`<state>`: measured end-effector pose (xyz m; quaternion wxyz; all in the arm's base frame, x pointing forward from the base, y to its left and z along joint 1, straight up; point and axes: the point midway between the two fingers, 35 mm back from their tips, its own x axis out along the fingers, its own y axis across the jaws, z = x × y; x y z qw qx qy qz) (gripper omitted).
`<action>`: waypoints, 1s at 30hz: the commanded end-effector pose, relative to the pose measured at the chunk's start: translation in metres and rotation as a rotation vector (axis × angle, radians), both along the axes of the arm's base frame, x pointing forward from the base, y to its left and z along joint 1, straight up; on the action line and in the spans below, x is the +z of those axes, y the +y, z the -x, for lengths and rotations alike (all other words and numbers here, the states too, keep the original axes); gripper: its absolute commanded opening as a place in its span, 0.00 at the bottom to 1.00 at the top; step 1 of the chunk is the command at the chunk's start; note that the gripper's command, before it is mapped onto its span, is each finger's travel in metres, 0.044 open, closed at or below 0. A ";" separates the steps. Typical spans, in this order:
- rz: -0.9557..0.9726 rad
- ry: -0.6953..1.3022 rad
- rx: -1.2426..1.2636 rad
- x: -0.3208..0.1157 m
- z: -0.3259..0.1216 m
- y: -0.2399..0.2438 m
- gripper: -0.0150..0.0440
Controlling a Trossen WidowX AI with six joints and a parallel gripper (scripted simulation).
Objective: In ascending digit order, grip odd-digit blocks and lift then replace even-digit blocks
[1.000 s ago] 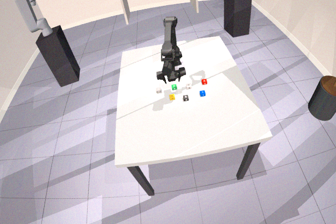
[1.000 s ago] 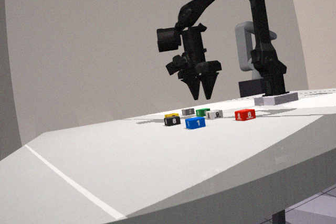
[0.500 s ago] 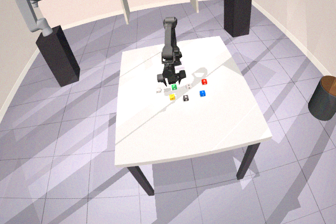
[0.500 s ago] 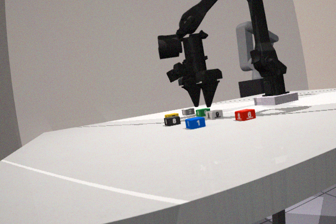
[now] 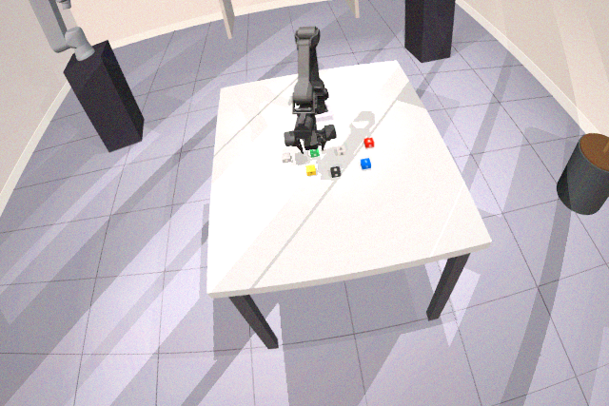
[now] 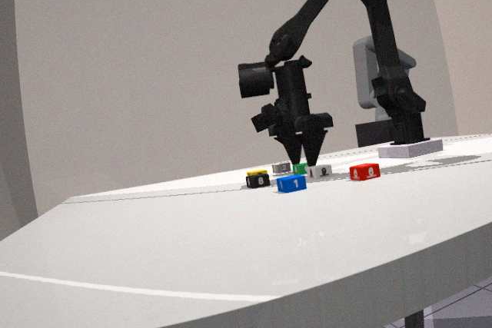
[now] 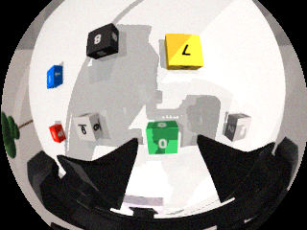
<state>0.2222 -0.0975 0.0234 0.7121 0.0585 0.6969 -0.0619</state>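
My gripper [image 5: 312, 150] [image 6: 303, 164] [image 7: 168, 140] is open and low, its fingers apart on either side of the green block [image 5: 314, 152] [image 7: 162, 137], which shows 0 and rests on the table. The blue block [image 5: 365, 164] [image 6: 291, 183] [image 7: 55, 77] shows 1. The grey block [image 6: 281, 167] [image 7: 237, 126] shows 2. The red block [image 5: 368, 143] [image 6: 364, 171] [image 7: 58, 132] shows what looks like an underlined 6. The yellow block [image 5: 310, 170] [image 7: 184, 52] shows 7, the black block [image 6: 258, 180] [image 7: 103, 41] 8, the white block [image 6: 320, 171] [image 7: 88, 126] an underlined 9.
The white and grey blocks stand just outside the fingers, on opposite sides. The yellow and black blocks lie farther from the arm's base. The arm stands on a pale base plate [image 6: 430, 148] on the white table [image 5: 295, 244]. Shadows cross the blocks.
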 end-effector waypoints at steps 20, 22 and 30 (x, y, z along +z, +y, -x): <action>0.001 0.000 0.006 -0.001 0.000 0.000 0.46; 0.001 0.000 0.006 -0.001 0.000 0.000 0.46; 0.001 0.000 0.006 0.000 0.000 0.000 0.46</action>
